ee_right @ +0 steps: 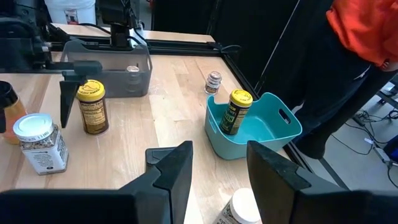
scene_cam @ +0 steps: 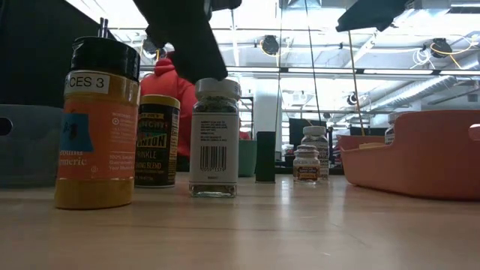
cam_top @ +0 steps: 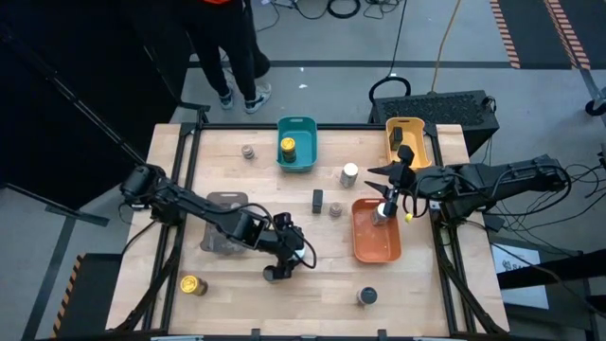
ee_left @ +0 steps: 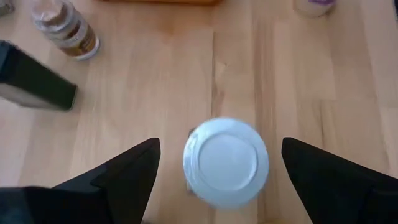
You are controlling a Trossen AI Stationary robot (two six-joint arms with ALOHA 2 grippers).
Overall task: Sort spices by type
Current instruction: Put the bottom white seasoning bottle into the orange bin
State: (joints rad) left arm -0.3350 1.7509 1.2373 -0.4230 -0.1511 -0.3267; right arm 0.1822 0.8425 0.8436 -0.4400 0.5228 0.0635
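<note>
My left gripper (cam_top: 275, 271) (ee_left: 221, 144) hangs open over the near middle of the table. Its fingers stand on either side of a white-lidded spice jar (ee_left: 225, 162) (scene_cam: 214, 139) that stands upright on the wood; a gap shows on both sides. My right gripper (cam_top: 385, 201) (ee_right: 219, 149) is open above the orange tray (cam_top: 365, 248). A white-topped jar (cam_top: 379, 217) (ee_right: 239, 210) stands in that tray well below the hand. Other jars stand around: a white-topped one (cam_top: 349, 173), a slim black one (cam_top: 318, 200), a grey-brown one (cam_top: 335, 210), a yellow-topped one (cam_top: 194, 284).
The teal tray (cam_top: 305, 159) at the far side holds a yellow-topped jar (cam_top: 288, 147). The yellow tray (cam_top: 419, 152) sits far right and the grey tray (cam_top: 225, 227) lies under the left arm. More jars stand at far left (cam_top: 248, 152) and near right (cam_top: 366, 296). A person (cam_top: 232, 47) stands beyond the far edge.
</note>
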